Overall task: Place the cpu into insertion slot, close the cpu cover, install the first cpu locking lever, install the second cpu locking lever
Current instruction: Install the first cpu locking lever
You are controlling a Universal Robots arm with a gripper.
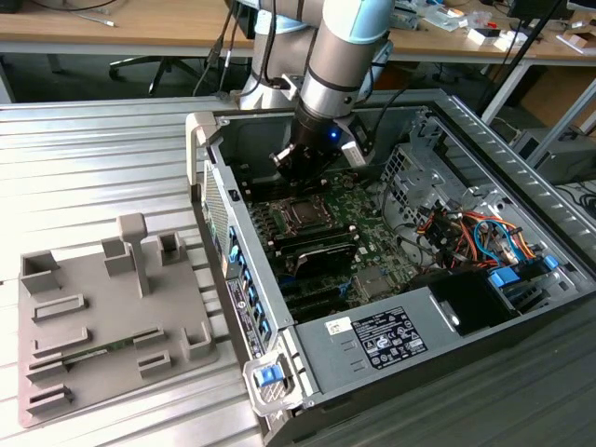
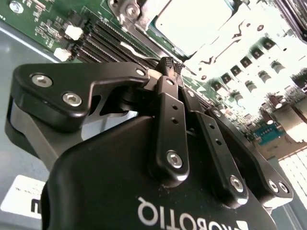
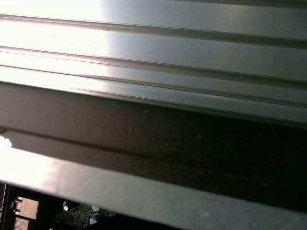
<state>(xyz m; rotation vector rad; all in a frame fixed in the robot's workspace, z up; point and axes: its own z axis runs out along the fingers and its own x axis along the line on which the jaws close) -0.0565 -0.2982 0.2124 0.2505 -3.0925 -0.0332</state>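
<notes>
The gripper (image 2: 168,64) has its two black fingers pressed together at the tips with nothing between them, as the second wrist view shows. In that view the fingertips sit just short of the socket (image 2: 144,19), where a pale silver cpu (image 2: 192,21) lies flat inside the metal rim. Long black memory slots (image 2: 110,40) run beside the socket, nearer the fingers.

In the exterior view the gripper (image 1: 307,168) hangs inside the open case (image 1: 372,372), just above the socket (image 1: 300,216) on the green board (image 1: 358,209). There the socket's centre looks dark and the cpu cannot be made out; whether the cover is down cannot be told either. The arm (image 1: 340,56) comes down from beyond the socket.

The case also holds a grey power supply (image 1: 372,340) nearer the camera than the socket, and orange and blue cables (image 1: 475,228) to the exterior view's right of it.

The first wrist view shows the ribbed metal table (image 3: 153,43) and a dark case wall (image 3: 168,148).

On the table, to the exterior view's left of the case, stands a grey fixture tray (image 1: 93,326) with raised blocks.
</notes>
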